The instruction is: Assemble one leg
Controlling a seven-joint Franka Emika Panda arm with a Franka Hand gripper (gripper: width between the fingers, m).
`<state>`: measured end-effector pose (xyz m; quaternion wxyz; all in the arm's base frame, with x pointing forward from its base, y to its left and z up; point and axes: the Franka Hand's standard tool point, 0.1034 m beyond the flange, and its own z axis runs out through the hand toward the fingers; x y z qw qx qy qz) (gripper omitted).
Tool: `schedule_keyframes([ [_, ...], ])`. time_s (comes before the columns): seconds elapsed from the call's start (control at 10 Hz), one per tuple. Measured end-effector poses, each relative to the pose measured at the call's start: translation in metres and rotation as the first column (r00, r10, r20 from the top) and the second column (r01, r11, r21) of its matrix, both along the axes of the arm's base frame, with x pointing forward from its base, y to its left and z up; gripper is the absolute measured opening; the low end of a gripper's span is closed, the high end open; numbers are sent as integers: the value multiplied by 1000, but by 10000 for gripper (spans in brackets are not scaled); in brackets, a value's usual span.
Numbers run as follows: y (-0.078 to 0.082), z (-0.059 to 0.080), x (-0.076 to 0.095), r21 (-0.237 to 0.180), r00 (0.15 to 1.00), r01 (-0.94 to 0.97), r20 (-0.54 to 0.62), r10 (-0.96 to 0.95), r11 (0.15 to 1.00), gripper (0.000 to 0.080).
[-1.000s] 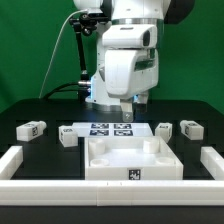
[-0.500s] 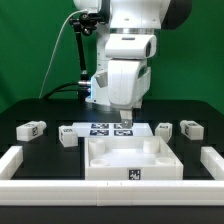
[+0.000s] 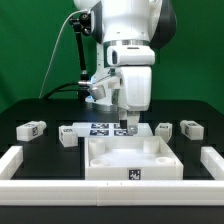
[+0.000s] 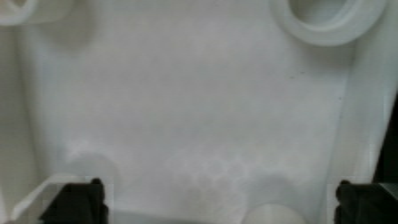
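Observation:
Four small white legs with tags lie on the black table: two on the exterior view's left [image 3: 32, 128] [image 3: 68, 135] and two on its right [image 3: 162, 130] [image 3: 190, 128]. The large white square piece [image 3: 130, 158] lies in the middle. My gripper [image 3: 125, 122] hangs low over its back edge, open and empty. In the wrist view the gripper [image 4: 222, 205] has its dark fingertips [image 4: 71, 200] wide apart over the square piece's white inner face [image 4: 178, 110]. A corner hole [image 4: 338, 18] shows there. No leg shows in the wrist view.
The marker board [image 3: 100, 128] lies flat just behind the square piece, partly under the gripper. A white wall runs round the table's front and sides [image 3: 20, 162] [image 3: 210, 160]. A green backdrop and a cable stand behind the arm.
The gripper has come down over one second, from above the marker board to just over the square piece's back edge. The legs and the square piece have not moved.

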<state>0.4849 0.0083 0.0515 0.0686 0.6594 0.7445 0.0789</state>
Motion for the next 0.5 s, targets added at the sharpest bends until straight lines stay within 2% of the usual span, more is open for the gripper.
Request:
schedule_keyframes([
  [0.3,-1,-2,-2,0,1000,2,-5,-2,1000,649],
  [0.5,1,-8,-13,12,998,55,-25,-54,998,649],
])
